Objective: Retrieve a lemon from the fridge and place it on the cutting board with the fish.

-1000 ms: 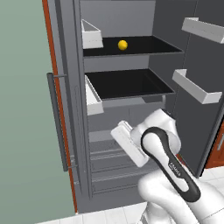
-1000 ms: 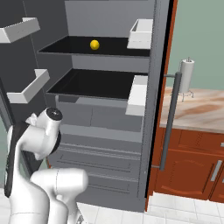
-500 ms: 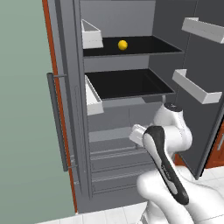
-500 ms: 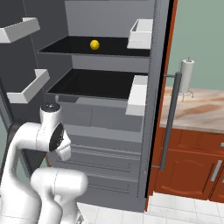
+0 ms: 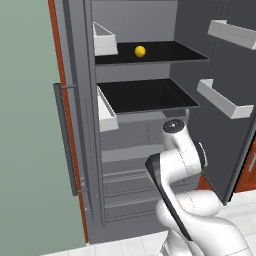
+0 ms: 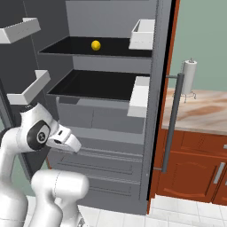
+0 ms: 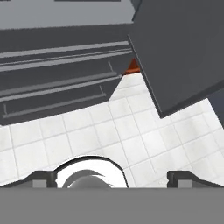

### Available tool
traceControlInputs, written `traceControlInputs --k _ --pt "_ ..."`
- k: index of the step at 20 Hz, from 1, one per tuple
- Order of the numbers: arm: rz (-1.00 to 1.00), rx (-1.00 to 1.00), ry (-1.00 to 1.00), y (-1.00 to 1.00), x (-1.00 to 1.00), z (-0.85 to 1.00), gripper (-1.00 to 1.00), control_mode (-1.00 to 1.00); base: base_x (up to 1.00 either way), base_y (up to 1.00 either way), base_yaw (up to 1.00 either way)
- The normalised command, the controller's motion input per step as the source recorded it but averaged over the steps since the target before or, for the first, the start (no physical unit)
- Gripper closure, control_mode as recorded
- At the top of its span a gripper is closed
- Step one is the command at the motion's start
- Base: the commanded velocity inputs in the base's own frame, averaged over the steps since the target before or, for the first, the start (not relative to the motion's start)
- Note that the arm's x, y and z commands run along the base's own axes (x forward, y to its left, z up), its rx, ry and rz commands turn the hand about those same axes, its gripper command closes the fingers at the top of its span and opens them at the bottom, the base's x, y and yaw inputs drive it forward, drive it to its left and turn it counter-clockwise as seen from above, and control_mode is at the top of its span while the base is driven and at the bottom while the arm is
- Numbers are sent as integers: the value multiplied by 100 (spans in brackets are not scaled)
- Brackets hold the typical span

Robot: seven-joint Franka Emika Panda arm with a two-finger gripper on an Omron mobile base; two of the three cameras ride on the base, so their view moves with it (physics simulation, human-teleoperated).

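Hand view: gripper (image 7: 111, 178) points down at the white tiled floor (image 7: 131, 140), fingertips (image 7: 41, 178) spread wide, nothing between them. Just beyond, the fridge's (image 6: 111, 133) lower drawers (image 7: 57, 87) and the edge of an open door (image 7: 183, 52). Base views: arm folded low in front of the drawers. Fridge doors stand open. Further back, lemon (image 5: 140, 50) sits on the upper black shelf (image 5: 170, 50), near a white bin (image 5: 104, 40), well above the arm.

- We look down past the gripper (image 7: 112, 178), fingertips (image 7: 41, 178) wide apart, onto the white tiled floor (image 7: 131, 131).
- Above the floor: the fridge (image 7: 57, 65) lower drawers.
- Right of the drawers: the dark open door (image 7: 183, 48).
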Motion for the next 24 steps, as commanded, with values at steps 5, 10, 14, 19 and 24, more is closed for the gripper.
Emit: traceControlInputs --k 5,10,14,19,24 --pt "4 9 22 -2 -4 25 -100 -100 0 0 0" --pt "1 23 0 0 -27 50 -100 -100 0 0 0" --pt "0 26 -4 -4 -30 23 -100 -100 0 0 0" --pt "0 6 -4 -1 -37 1 -100 -100 0 0 0" --pt "0 0 -9 0 -8 7 -100 -100 0 0 0"
